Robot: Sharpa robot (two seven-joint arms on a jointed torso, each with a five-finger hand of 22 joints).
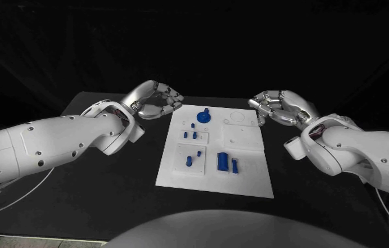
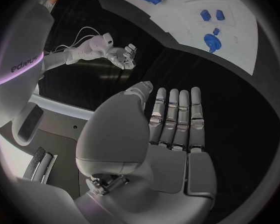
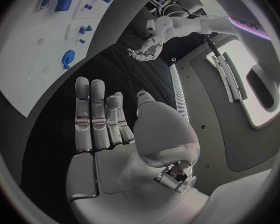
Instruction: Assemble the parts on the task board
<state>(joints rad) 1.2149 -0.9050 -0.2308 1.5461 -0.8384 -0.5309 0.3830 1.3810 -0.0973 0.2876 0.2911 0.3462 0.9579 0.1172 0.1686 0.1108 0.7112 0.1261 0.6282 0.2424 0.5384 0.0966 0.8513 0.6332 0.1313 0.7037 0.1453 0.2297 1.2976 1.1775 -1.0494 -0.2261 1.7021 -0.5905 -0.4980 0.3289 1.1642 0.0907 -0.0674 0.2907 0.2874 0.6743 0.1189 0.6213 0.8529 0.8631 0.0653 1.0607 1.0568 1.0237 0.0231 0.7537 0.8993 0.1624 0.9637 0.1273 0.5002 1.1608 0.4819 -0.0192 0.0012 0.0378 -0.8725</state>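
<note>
From the left wrist camera I see my silver, many-fingered left hand (image 2: 171, 134) held flat with straight fingers side by side and nothing in it, above the black table (image 2: 239, 114), the white flat task board (image 2: 239, 40) carrying small blue parts (image 2: 211, 41), and my right hand (image 2: 122, 56) hovering apart beyond it.

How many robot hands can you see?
2. The left robot hand is by the far left corner of the task board. The right robot hand is by its far right corner. Both hold nothing.
</note>
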